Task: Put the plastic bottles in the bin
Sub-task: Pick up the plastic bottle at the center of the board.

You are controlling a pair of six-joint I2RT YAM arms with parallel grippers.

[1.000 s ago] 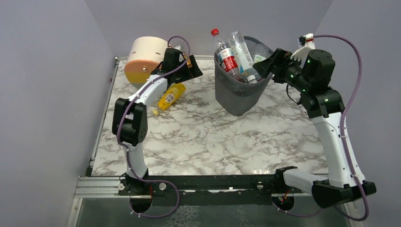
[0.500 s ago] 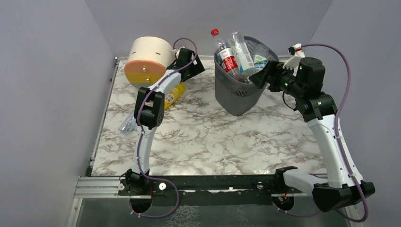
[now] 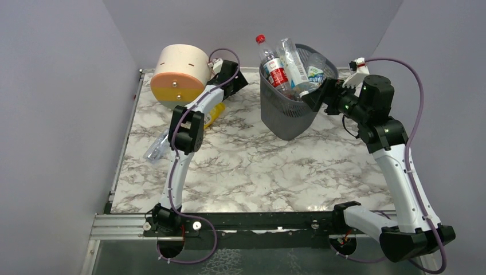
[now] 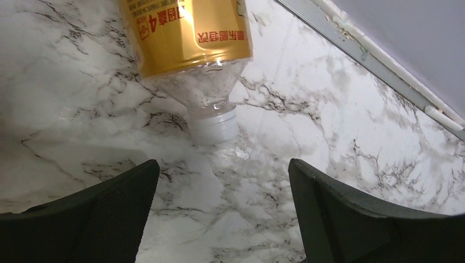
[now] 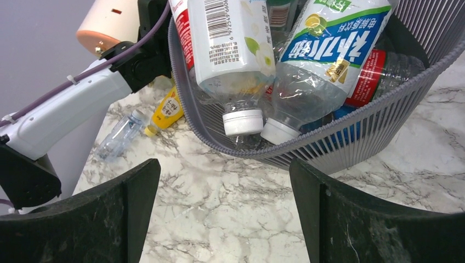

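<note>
The bin (image 3: 289, 112) stands at the back of the table, tilted, holding several plastic bottles, among them a red-capped one (image 3: 269, 60). Close up, a white-labelled bottle (image 5: 230, 44) and a blue-green-labelled one (image 5: 329, 49) lie cap-down against the bin's rim (image 5: 307, 143). My right gripper (image 3: 311, 98) (image 5: 222, 213) hangs open and empty just outside that rim. My left gripper (image 3: 236, 80) (image 4: 222, 213) is open and empty over the marble. A gold-labelled clear bottle (image 4: 186, 38) lies just ahead of it, white cap towards the jaws. A yellow bottle (image 3: 216, 113) (image 5: 167, 109) and a clear bottle (image 3: 156, 150) (image 5: 118, 137) lie on the table.
A round beige-orange drawer unit (image 3: 177, 74) lies at the back left, close to my left wrist. The table's metal back edge (image 4: 384, 71) runs just beyond the gold-labelled bottle. Grey walls close in on the left, back and right.
My left arm has swung its elbow to the right, uncovering the clear bottle on the left, and its gripper has shifted right beside the drawer unit. My right gripper has drawn back from above the bin.
</note>
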